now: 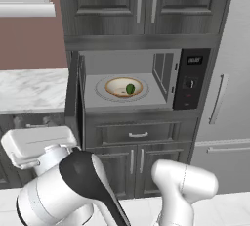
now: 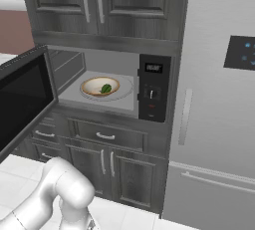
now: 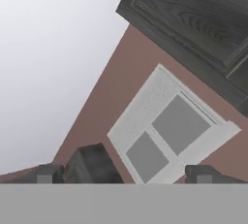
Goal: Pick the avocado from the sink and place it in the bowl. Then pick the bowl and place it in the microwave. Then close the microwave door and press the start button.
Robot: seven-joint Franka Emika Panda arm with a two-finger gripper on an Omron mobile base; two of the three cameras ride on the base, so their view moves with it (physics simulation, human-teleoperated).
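The microwave stands open. On its round turntable rests the tan-rimmed bowl, and the dark-green avocado lies inside the bowl at its right. The microwave door is swung wide open to the left. A black control panel runs down the cavity's right side. My gripper is open with nothing between its fingertips. It points up at a brown wall and a window, away from the microwave. The sink is out of view.
A tall grey fridge stands right of the microwave. Dark wood drawers and cabinet doors sit below it, and upper cabinets above. A white marble counter runs off to the left.
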